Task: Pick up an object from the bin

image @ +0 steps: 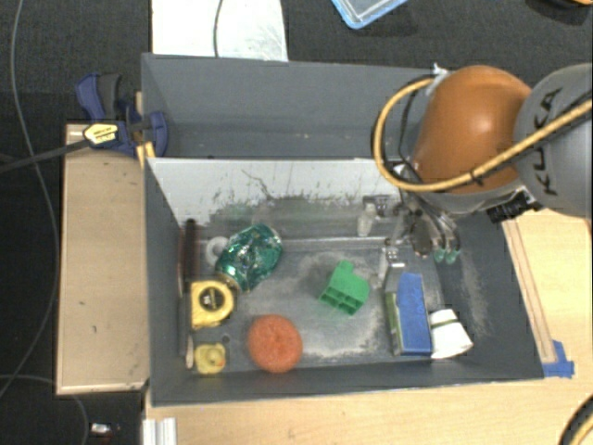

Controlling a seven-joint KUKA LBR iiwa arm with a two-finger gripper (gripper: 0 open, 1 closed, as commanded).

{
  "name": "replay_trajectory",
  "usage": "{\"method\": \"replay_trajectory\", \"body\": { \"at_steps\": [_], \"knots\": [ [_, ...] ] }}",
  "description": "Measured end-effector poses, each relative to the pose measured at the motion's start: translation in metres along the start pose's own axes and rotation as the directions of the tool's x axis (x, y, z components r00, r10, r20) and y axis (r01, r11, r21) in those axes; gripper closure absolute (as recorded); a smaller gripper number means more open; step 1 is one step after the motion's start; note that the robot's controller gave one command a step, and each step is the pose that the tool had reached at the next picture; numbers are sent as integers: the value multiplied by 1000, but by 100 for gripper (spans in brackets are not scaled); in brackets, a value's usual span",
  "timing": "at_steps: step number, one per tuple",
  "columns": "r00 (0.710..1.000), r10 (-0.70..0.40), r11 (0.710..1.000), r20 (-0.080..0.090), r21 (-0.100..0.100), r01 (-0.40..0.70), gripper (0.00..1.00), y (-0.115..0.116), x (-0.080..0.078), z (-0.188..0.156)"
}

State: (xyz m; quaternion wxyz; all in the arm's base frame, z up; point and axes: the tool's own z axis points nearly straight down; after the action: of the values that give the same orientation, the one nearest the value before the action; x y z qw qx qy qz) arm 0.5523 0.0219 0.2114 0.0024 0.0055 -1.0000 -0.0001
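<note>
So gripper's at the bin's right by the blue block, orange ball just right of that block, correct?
No. The orange ball lies left of the blue block, at the front of the bin near the yellow tape measure. The gripper is at the right by the block, as the camera view shows.

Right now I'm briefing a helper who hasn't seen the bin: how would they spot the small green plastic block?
In the grey metal bin, look near the floor's middle, left of the long blue-topped rectangular block. The small green plastic block lies there, the only angular solid-green thing; the crumpled teal wrapper further left is shapeless.
</note>
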Motion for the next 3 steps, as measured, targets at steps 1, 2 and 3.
{"method": "replay_trajectory", "body": {
  "at_steps": [1, 2, 3],
  "knots": [
    [1000, 1, 1000, 8, 0, -1, 0, 0, -2, -4],
    [999, 45, 999, 12, -1, -45, 0, 5, 7, 84],
    [998, 69, 998, 9, -1, -69, 0, 7, 10, 116]
  ]
}}
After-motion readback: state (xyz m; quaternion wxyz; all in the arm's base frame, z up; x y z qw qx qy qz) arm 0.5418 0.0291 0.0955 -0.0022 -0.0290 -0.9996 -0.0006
